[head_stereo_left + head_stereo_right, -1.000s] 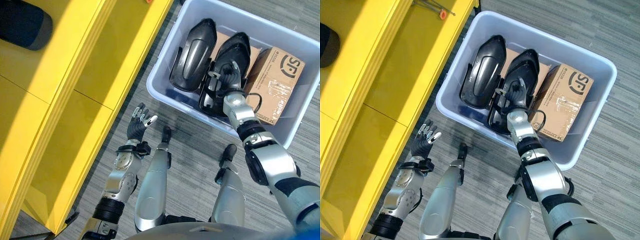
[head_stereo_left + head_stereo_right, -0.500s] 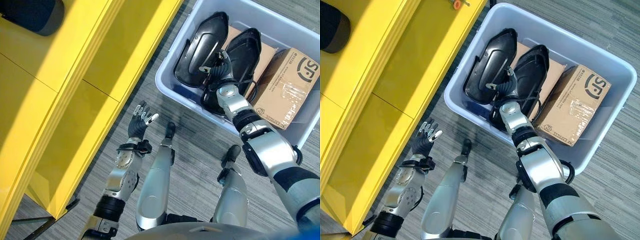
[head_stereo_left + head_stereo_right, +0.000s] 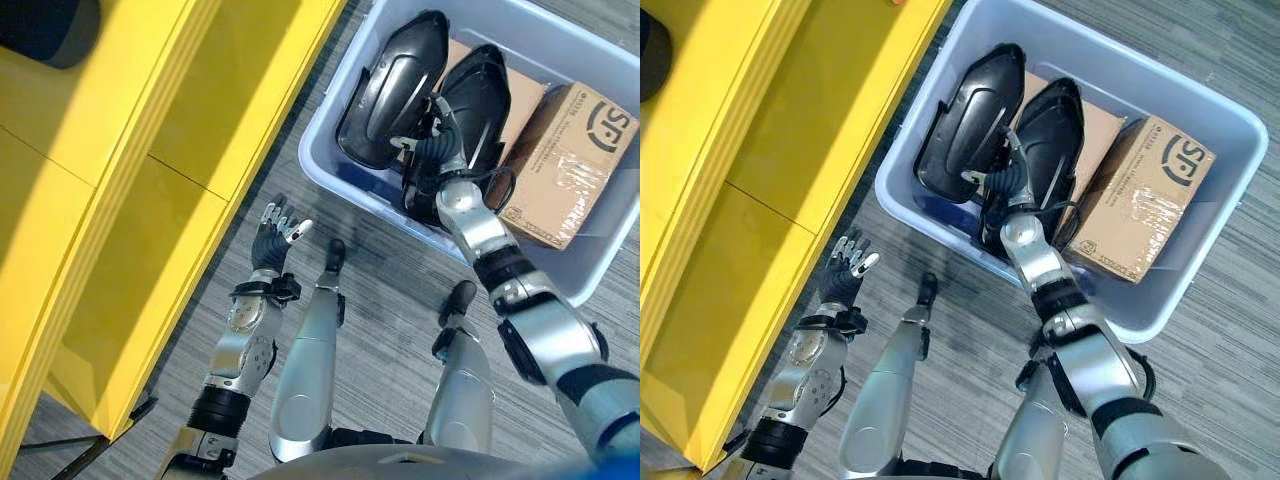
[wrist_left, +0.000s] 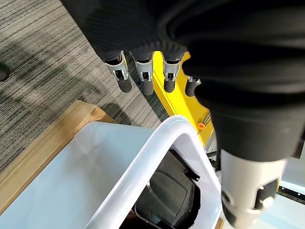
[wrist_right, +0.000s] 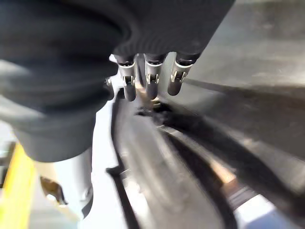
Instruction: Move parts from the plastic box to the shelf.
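The pale plastic box [image 3: 360, 207] stands on a wooden stand at the upper right. It holds two black moulded shell parts side by side, the left part [image 3: 390, 90] and the right part [image 3: 478, 88], plus a cardboard carton [image 3: 570, 165]. My right hand [image 3: 428, 150] reaches into the box between the two parts. Its fingers [image 5: 150, 78] are straight and touch the inner edge of a black part [image 5: 157, 162]. My left hand [image 3: 270, 240] hangs open and empty over the floor beside the yellow shelf [image 3: 150, 150].
A flat brown cardboard sheet [image 3: 522, 97] lies under the parts. A dark rounded object [image 3: 45, 25] sits on the shelf at the far upper left. Grey carpet lies between shelf and box. The left wrist view shows the box rim [image 4: 157, 152] and a black part [image 4: 171, 191].
The camera has shifted. My right hand went from the top of the right black part to the gap between the two parts. The left hand has kept its pose.
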`<state>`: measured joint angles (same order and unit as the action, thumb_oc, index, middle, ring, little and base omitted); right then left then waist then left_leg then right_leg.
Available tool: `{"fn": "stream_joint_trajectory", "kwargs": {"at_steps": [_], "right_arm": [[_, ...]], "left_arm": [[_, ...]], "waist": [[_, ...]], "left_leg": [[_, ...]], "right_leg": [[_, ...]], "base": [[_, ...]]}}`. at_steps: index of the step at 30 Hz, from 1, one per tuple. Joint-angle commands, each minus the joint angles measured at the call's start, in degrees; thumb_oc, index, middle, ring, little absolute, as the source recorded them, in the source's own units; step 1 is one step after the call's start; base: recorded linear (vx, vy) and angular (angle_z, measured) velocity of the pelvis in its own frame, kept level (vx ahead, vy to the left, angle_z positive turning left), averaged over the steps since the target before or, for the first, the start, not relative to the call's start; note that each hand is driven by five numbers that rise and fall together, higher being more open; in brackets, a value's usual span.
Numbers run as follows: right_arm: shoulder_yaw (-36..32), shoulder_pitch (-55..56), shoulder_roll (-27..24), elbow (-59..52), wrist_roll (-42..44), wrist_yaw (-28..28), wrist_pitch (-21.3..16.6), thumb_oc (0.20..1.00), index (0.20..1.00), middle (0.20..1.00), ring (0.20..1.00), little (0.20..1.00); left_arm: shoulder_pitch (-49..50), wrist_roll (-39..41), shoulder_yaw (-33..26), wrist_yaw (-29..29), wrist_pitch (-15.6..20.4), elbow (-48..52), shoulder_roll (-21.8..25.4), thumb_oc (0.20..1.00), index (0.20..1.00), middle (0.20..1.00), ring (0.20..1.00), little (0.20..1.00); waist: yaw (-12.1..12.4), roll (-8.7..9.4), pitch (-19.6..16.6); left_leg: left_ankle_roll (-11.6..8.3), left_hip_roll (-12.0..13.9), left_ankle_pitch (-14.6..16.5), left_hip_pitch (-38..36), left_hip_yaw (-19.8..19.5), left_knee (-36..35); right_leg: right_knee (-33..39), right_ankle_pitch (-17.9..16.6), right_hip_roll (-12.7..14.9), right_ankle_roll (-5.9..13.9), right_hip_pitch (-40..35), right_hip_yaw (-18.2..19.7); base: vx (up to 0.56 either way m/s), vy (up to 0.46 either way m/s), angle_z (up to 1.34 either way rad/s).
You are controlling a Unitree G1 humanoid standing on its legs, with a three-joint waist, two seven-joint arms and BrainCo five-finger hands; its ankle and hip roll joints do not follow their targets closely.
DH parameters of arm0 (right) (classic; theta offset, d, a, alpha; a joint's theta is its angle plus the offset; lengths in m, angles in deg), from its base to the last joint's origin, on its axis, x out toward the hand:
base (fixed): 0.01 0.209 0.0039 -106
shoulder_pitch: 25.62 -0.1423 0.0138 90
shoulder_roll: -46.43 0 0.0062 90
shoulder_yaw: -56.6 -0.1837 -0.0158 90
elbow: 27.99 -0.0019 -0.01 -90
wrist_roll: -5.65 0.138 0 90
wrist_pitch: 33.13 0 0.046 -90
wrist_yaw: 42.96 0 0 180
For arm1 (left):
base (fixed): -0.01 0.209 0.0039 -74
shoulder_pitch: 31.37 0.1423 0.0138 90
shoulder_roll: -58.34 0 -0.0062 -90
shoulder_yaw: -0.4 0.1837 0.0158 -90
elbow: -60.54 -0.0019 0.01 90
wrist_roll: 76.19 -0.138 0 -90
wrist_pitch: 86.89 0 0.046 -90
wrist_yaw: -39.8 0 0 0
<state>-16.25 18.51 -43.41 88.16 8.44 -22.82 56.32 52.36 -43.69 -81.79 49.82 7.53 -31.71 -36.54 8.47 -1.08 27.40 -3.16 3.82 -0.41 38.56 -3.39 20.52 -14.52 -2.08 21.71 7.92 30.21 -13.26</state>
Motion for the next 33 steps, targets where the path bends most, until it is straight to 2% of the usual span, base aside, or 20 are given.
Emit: {"fn": "stream_joint_trajectory", "kwargs": {"at_steps": [1,3,8,13,24,27,33], "right_arm": [[-2.42,-5.14,1.21,-5.67,-3.44,0.29,-4.17,1.000,1.000,1.000,1.000,1.000],[-2.93,-4.20,1.02,-7.25,-3.61,0.34,-4.55,1.000,1.000,1.000,1.000,1.000],[-7.02,1.77,1.17,-22.01,-3.05,1.41,-6.56,1.000,1.000,1.000,1.000,1.000],[-8.51,3.87,1.12,-26.60,-3.34,1.72,-7.01,1.000,1.000,1.000,1.000,1.000],[-12.29,-3.35,-0.64,-8.96,-5.15,6.13,-5.55,1.000,1.000,1.000,1.000,1.000],[-11.70,-10.46,-2.15,4.53,-4.89,7.94,-4.67,1.000,1.000,1.000,1.000,1.000],[-11.80,-13.12,-3.62,10.11,-3.90,9.19,-4.56,1.000,1.000,1.000,1.000,1.000]], "left_arm": [[0.81,-1.27,-3.62,1.24,2.76,6.05,0.46,1.000,1.000,1.000,1.000,1.000],[0.88,-1.42,-3.60,1.35,2.79,6.27,0.49,1.000,1.000,1.000,1.000,1.000],[1.68,-1.65,-2.84,2.16,2.90,6.63,1.13,1.000,1.000,1.000,1.000,1.000],[2.24,-1.73,-2.78,2.36,2.80,6.76,1.75,1.000,1.000,1.000,1.000,1.000],[2.57,-0.85,-2.81,2.25,3.85,6.71,2.11,1.000,1.000,1.000,1.000,1.000],[2.70,-0.26,-2.36,1.88,4.28,6.72,2.63,1.000,1.000,1.000,1.000,1.000],[3.06,0.15,-2.11,1.56,4.43,6.79,2.74,1.000,1.000,1.000,1.000,1.000]], "waist": [[1.48,2.26,2.39],[1.29,2.33,2.39],[-0.36,3.08,2.39],[-1.14,3.47,2.39],[-0.19,2.70,2.39],[1.07,1.69,2.39],[1.44,1.30,2.39]], "left_leg": [[-0.21,2.82,2.15,2.68,-3.87,-0.21],[-0.18,2.81,2.15,2.69,-3.89,-0.23],[-0.05,2.85,2.21,2.87,-3.78,0.10],[0.02,2.93,2.32,2.70,-3.76,0.15],[0.03,2.49,2.55,2.67,-4.15,-0.19],[0.00,2.26,2.58,3.16,-4.23,-0.05],[-0.06,2.21,2.66,3.49,-4.18,-0.09]], "right_leg": [[1.42,-6.49,2.30,-0.99,-5.61,2.62],[1.42,-6.50,2.32,-0.94,-5.60,2.61],[1.28,-6.62,1.96,-0.64,-5.22,3.01],[1.60,-6.60,1.65,-0.43,-5.64,3.11],[1.90,-6.83,1.52,-0.51,-6.00,3.02],[1.67,-6.80,1.65,-0.67,-5.53,3.03],[1.57,-6.72,1.75,-0.73,-5.18,3.07]], "base": [[0.00,-0.003,-0.03],[0.00,0.000,0.00],[0.00,0.000,-0.01],[0.00,0.000,0.00],[0.00,0.000,0.00],[0.00,0.000,0.00],[0.00,0.006,0.01]]}}
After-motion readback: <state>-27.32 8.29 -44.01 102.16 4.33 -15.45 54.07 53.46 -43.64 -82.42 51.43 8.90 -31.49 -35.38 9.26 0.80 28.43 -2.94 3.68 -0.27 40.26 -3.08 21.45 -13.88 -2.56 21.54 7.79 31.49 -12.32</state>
